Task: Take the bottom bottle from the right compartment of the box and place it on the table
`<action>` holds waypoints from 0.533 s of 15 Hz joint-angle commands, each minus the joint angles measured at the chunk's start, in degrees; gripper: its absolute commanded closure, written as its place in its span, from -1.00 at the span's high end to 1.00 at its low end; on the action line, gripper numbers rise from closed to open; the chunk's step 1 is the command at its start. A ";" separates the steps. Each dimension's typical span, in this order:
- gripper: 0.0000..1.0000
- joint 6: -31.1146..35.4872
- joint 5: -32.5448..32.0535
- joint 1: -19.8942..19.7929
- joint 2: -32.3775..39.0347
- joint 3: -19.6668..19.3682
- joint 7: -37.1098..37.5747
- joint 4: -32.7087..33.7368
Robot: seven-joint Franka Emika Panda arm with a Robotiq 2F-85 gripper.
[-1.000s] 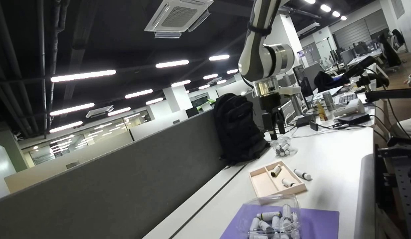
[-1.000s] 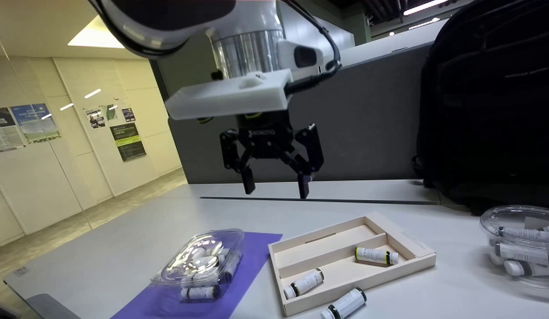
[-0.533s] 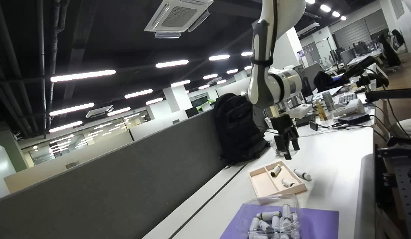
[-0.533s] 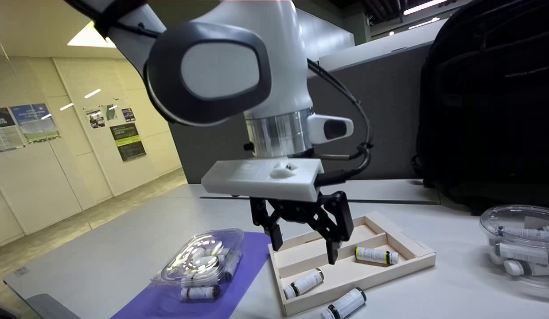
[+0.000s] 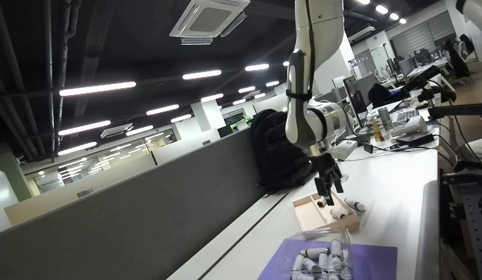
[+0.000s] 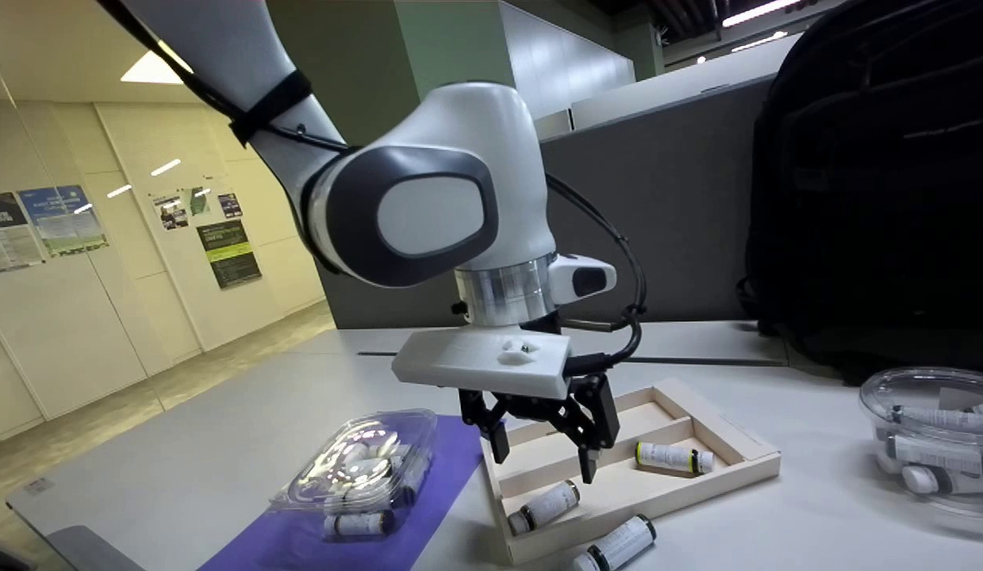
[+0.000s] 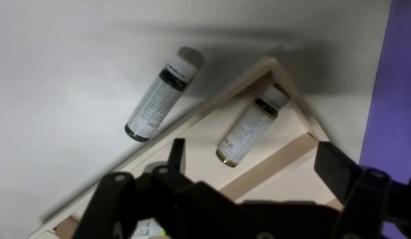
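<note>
The tan box lies on the white table. A divider splits it into two compartments. One compartment holds two small white-labelled bottles; the other looks empty. The bottle at the purple mat's end shows in an exterior view and in the wrist view, lying in a corner. The yellow-banded bottle lies at the far end, mostly hidden behind my gripper in the wrist view. My gripper is open and empty above the box. In the wrist view its fingers stand apart, below the corner bottle.
Another bottle lies on the table beside the box. A clear lidded container of bottles sits on the purple mat. A round clear tub of bottles stands past the box. A black backpack leans on the grey partition.
My arm has come down from high above the table to just over the box, first quickly, then by a smaller amount. The gripper has stayed open. The bottles and the box have not moved.
</note>
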 commanded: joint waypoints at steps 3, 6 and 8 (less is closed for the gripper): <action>0.63 0.14 -2.78 -2.58 3.75 2.18 3.41 3.64; 0.25 0.00 -4.43 -2.91 5.29 2.11 4.12 4.72; -0.06 -0.06 -5.43 -3.02 6.25 2.02 4.68 5.36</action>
